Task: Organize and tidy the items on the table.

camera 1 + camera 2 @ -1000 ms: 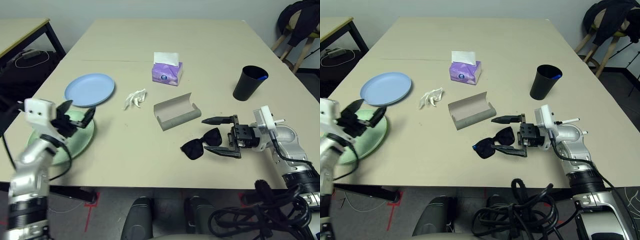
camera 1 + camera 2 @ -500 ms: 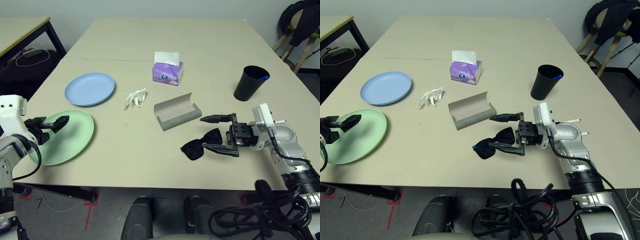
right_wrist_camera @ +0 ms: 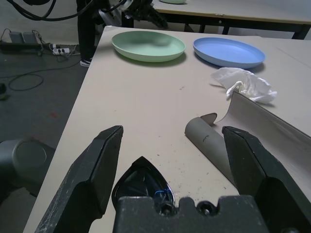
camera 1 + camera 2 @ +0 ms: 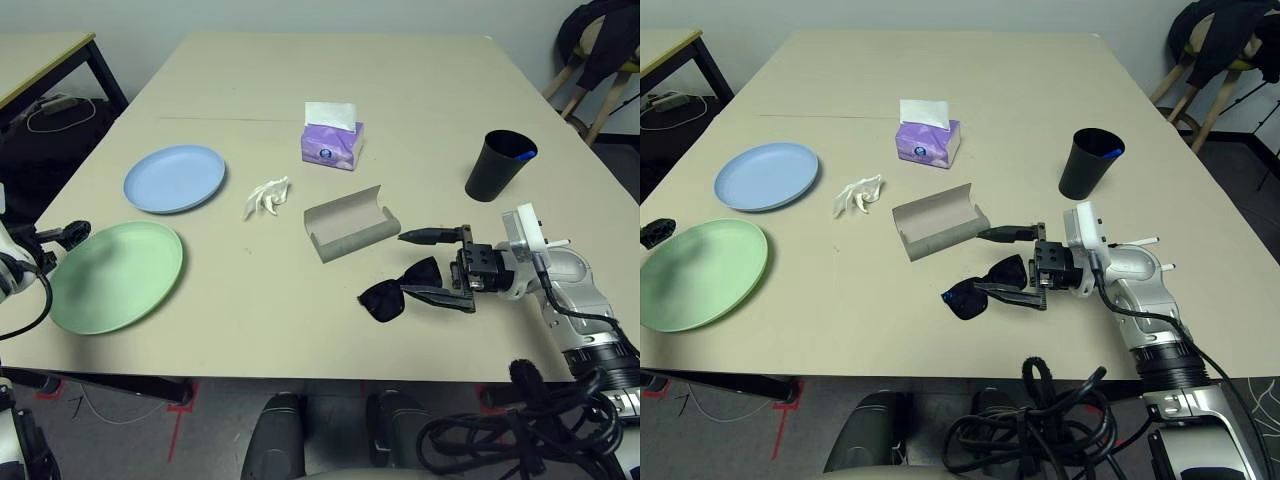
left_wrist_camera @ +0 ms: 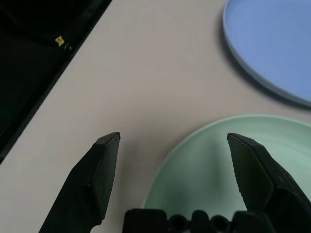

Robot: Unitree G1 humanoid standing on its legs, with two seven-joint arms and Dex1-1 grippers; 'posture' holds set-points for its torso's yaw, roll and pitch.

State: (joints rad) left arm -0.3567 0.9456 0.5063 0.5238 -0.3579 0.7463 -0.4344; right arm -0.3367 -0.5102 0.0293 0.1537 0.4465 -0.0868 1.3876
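Left eye view first: our left end effector (image 4: 62,232) has pulled off the mint green plate (image 4: 115,275) and out to the counter's (image 4: 250,320) left edge; the plate sits bare now beside the pale blue plate (image 4: 175,178). Our right end effector (image 4: 432,268) hasn't budged, jaws apart around the black sunglasses (image 4: 395,290), grey glasses case (image 4: 350,224) just beyond. Left wrist view: our fingers (image 5: 97,170) spread wide over the green rim. Right wrist view: fingers (image 3: 97,160) wide, sunglasses lens between them, crumpled tissue (image 3: 243,83) past the case.
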